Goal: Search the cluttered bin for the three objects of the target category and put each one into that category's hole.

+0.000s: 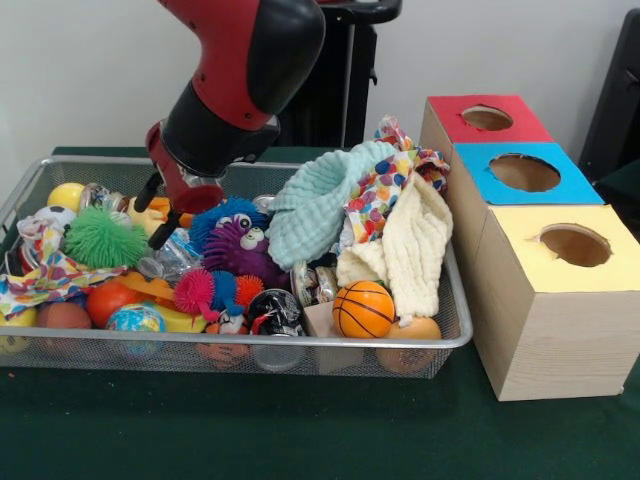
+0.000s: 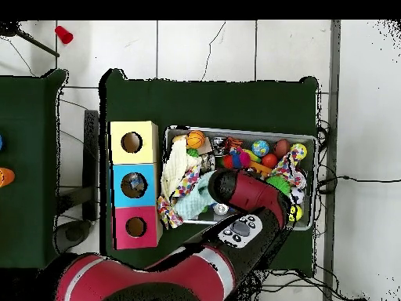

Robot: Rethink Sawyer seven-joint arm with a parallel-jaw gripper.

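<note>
Silver wire mesh forms the long bin (image 1: 300,343) that fills the lower left and middle of the front view, and its crowding is the main hazard. Along the near wall an orange toy basketball (image 1: 363,309) sits touching a cream knitted cloth (image 1: 408,250). Further left lie a pink spiky rubber ball (image 1: 195,291) and a purple furry toy with googly eyes (image 1: 240,250). The task does not say which category is wanted, so the three target objects cannot be singled out; they could be buried anywhere in this heap.

A grab here could catch two toys at once, since they touch on all sides. The pale mint knitted cloth (image 1: 315,205) may snag and drag neighbours over the rim. Round balls could also roll away under a push.

At the right edge three wooden boxes run back in a row: yellow-topped (image 1: 570,250), blue-topped (image 1: 525,172), red-topped (image 1: 485,118), each with a round hole.

The red and black arm (image 1: 245,70) slants down from the top of the frame. Its gripper (image 1: 160,215) hangs just over the toys beside a green spiky rubber ball (image 1: 103,238), dark fingers parted and holding nothing.
</note>
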